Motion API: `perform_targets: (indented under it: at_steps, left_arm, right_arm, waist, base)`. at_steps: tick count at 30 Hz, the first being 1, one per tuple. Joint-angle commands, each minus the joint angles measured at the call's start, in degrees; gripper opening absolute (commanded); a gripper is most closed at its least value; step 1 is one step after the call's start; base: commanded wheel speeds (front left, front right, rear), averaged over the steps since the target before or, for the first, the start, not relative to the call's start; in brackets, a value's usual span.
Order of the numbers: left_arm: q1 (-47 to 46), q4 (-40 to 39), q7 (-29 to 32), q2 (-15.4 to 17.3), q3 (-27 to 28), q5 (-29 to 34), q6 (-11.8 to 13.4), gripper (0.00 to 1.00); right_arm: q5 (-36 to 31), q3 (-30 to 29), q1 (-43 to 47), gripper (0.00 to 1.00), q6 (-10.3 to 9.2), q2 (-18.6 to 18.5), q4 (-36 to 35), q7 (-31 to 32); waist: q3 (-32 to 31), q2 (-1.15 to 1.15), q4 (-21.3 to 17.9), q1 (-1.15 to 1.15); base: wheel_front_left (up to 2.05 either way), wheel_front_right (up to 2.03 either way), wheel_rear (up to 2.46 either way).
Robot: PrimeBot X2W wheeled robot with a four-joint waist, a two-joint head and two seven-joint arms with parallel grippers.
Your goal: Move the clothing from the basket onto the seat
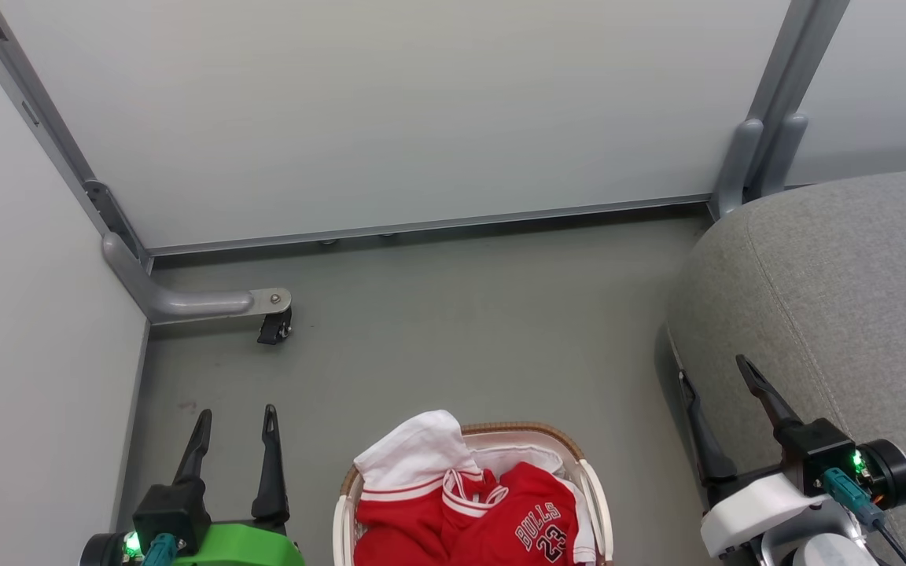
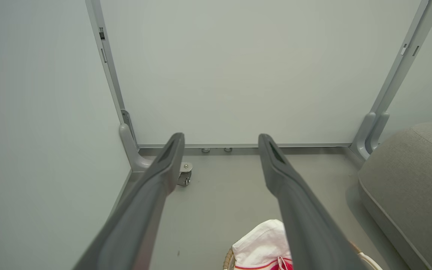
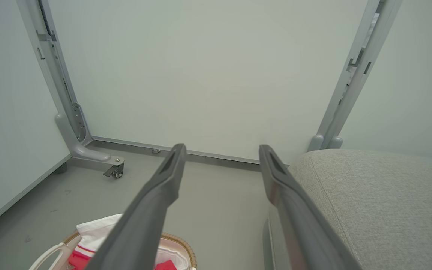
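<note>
**1. Clothing**: 1 red jersey with white trim and "BULLS 23" lettering.
- Location: it lies heaped in the basket, on the floor between your 2 grippers. 1 white sleeve is humped up over the far left rim.
- Handling, by judgement: light, soft and limp. Expect it to sag and trail once you lift it. It is not fragile, but the smooth fabric may slide out of a shallow pinch.
- Where to take hold: pinch a thick fold at the red bunch by the collar, or take the raised sleeve. Keep off the white liner underneath.

**2. Seat**: 1 grey cushion to the right of the basket and apart from it. It looks to stand higher than the rim, so carry the hem well clear.

**3. Left gripper**: the fingers are spread wide and hold nothing. It sits over bare floor, left of the basket.

**4. Right gripper**: the fingers are spread wide and hold nothing. It sits at the seat's near edge.
</note>
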Motion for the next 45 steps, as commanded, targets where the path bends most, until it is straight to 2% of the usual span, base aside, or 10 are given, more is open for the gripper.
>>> perform_targets:
  at_steps: [1, 18, 24, 30, 34, 39, 45]
  left_arm:
    - [0.8, 0.0, 0.0, 0.4, -0.1, 0.2, 0.3, 1.0]
    - [0.6, 1.0, 0.0, 0.4, -0.3, 0.0, -0.2, 1.0]
    - [-0.5, 0.9, 0.0, 0.4, -1.5, 2.2, -1.0, 1.0]
    - [-5.1, 2.8, 0.0, 0.4, -3.8, 4.9, -2.0, 1.0]
    - [-11.1, 6.8, 0.0, 0.4, -6.2, 6.6, -3.1, 1.0]
    - [-20.8, 16.6, 0.0, 0.4, -10.7, 8.3, -4.9, 1.0]
    - [-30.7, 28.8, 0.0, 0.4, -17.4, 9.6, -5.8, 1.0]
  right_arm:
    - [-0.2, -0.1, 0.5, 1.0, 0.0, -0.3, -0.2, -0.3]
    - [0.5, -0.4, 0.3, 1.0, 0.0, -0.3, -0.4, -0.3]
    - [0.4, -0.6, -0.5, 1.0, 0.0, -0.3, -1.0, -0.3]
    - [-0.2, -1.2, -3.1, 1.0, 0.0, -0.3, -2.0, -0.3]
    - [0.0, -1.8, -6.7, 1.0, 0.0, -0.3, -3.0, -0.3]
    - [0.9, -2.8, -11.8, 1.0, -0.01, -0.3, -3.8, -0.2]
    - [1.7, -3.7, -16.1, 1.0, -0.01, -0.2, -4.2, -0.2]
  waist:
    - [0.0, 0.0, 0.0, 0.0]
    - [0.3, 0.0, -0.2, 0.0]
    - [1.8, 0.0, -0.7, 0.0]
    - [8.0, 0.0, -2.2, 0.0]
    - [15.3, 0.0, -3.8, 0.0]
    - [25.0, 0.0, -6.3, 0.0]
    - [33.0, 0.0, -9.4, 0.0]
  base:
    - [0.0, 0.0, 0.0]
    - [0.0, 0.0, 0.0]
    - [0.0, 0.0, 0.0]
    - [0.0, 0.0, 0.0]
    - [0.0, 0.0, 0.0]
    - [0.0, 0.0, 0.0]
    - [0.0, 0.0, 0.0]
